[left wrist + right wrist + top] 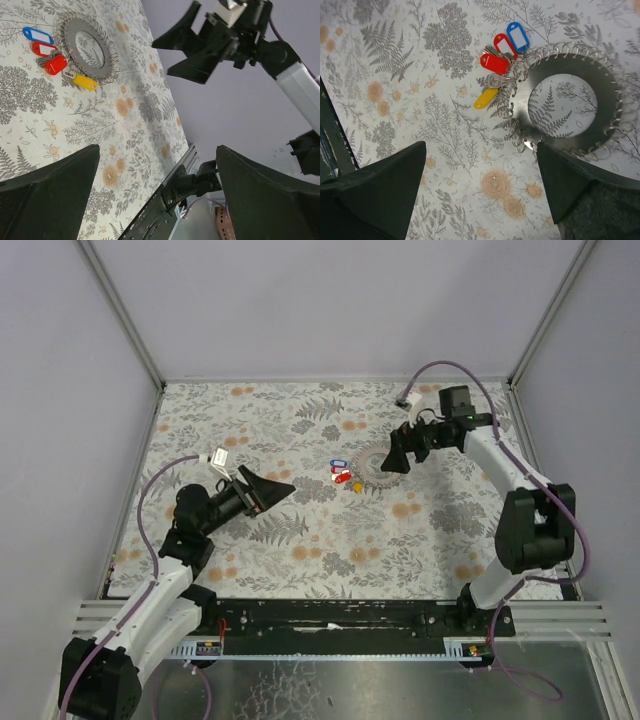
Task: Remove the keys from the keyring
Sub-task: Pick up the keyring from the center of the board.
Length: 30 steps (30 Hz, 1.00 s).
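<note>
The keyring (372,468) is a flat grey ring with a coiled wire edge, lying on the floral cloth right of the middle. The keys (343,475), with blue, red and yellow tags, cluster at its left edge. In the right wrist view the keyring (600,75) lies upper right with the keys (495,62) fanned beside it. My right gripper (481,145) hovers open just beside the ring, holding nothing. My left gripper (280,490) is open and empty, off to the left of the keys. Its wrist view shows the keyring (70,30), the keys (55,64) and the right gripper (190,45) beyond.
A floral tablecloth (300,540) covers the work surface. Aluminium frame rails (130,490) border it at the sides, and plain grey walls close the back. A black mounting bar (340,615) with both arm bases runs along the near edge.
</note>
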Each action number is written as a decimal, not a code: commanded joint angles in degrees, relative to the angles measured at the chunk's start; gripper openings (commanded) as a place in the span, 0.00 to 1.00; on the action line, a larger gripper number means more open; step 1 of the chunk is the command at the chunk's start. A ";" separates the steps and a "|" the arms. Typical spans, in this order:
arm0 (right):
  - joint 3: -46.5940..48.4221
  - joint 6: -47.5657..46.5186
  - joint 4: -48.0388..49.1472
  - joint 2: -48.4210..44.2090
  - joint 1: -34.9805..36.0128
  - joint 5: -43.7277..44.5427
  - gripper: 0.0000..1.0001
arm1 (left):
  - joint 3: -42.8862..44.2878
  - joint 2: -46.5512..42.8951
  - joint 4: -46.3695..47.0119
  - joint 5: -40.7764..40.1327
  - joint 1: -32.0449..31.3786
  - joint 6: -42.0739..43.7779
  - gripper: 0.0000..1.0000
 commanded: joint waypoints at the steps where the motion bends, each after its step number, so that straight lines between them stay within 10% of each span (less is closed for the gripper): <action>1: 5.10 -3.79 -0.64 6.36 3.24 2.25 0.98 | -0.77 1.08 5.67 2.07 0.62 0.33 0.99; 15: 15.41 -2.61 -5.54 22.45 9.43 8.03 0.77 | -0.82 5.90 8.44 3.08 0.72 2.06 0.99; 22: 22.11 -27.32 -20.90 23.82 9.47 7.48 0.73 | -0.65 4.78 6.89 3.51 0.74 2.62 0.99; 30: 15.65 -26.15 -12.46 22.21 9.56 15.29 0.68 | -0.86 3.92 7.37 4.38 0.73 3.12 0.98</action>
